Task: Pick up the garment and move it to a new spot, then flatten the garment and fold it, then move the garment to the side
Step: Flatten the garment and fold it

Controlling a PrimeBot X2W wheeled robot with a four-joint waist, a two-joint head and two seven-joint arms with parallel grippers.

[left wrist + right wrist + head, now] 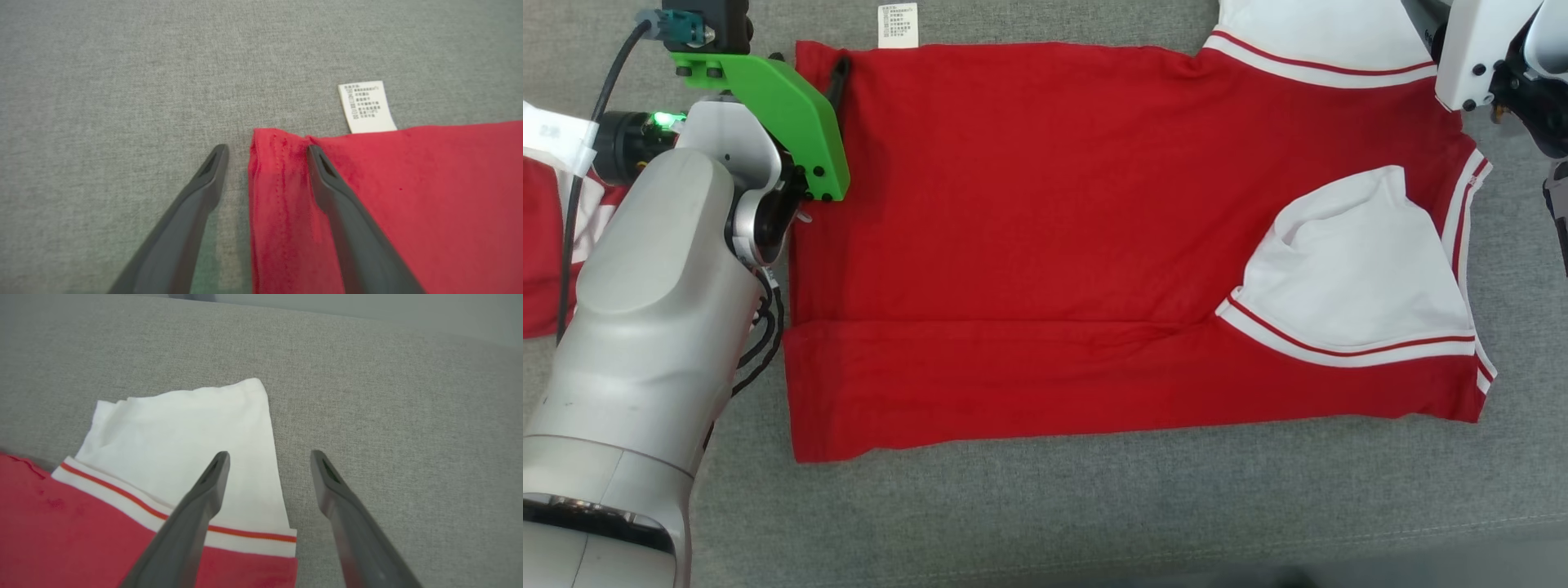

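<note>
Head view is showing my left forearm (645, 327) and its green bracket (784, 114) hiding all but one dark finger (837, 77) and part of a second red-and-white cloth (539, 245) at the left edge. My right arm (1486, 57) is being cut off at the far right corner.

The garment (1045, 245) is lying spread on the grey woven worktop (1094, 506), hem to the left, with its near edge folded over in a band and one white sleeve (1356, 269) lying folded onto the red body.

My left claw (267, 151) is standing wide, straddling the far left hem corner near a care label (367, 108) whose print is too small to read.

My right claw (269, 457) is gaping wide too, hovering at the other white sleeve (184, 437), one finger over it and one over grey weave. Whether either claw is touching cloth I cannot tell.
</note>
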